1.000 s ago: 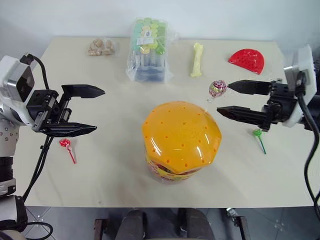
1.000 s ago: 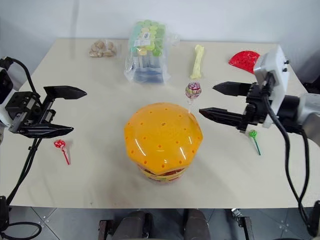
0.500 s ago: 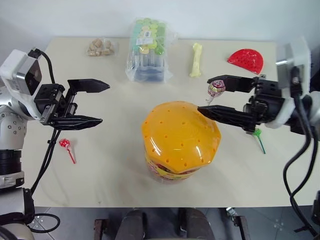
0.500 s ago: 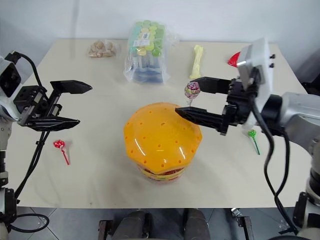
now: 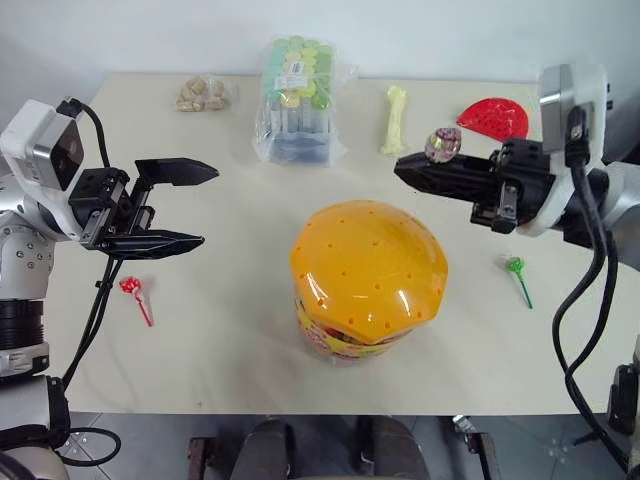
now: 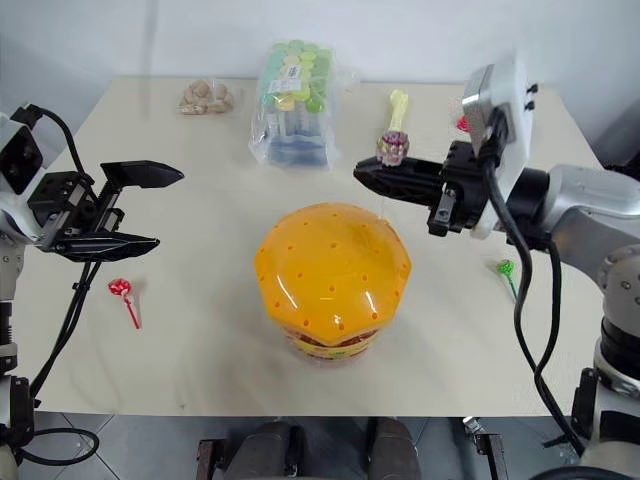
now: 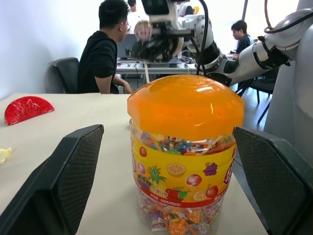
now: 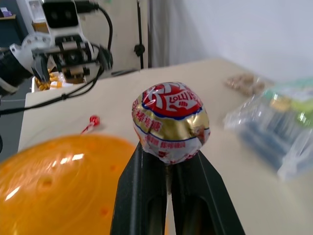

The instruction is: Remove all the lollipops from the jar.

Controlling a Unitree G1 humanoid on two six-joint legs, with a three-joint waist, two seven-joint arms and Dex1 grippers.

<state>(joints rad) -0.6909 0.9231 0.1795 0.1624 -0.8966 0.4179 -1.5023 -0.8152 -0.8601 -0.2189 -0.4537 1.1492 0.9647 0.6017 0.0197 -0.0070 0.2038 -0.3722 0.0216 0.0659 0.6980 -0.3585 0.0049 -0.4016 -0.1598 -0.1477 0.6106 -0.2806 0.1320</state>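
1. Left eye view, low centre: the burger-shaped plastic jar with its orange domed top (image 5: 368,272) stands where it did a second ago.
2. Left middle: the left gripper (image 5: 180,206) stays spread and empty above the red-stick lollipop (image 5: 131,288); the green-stick lollipop (image 5: 514,266) lies at right.
3. Upper right: the right gripper (image 5: 408,170), spread a second ago, now pinches the white-stick lollipop (image 5: 443,143), lifted off the dome, so the jar looks nearly emptied.
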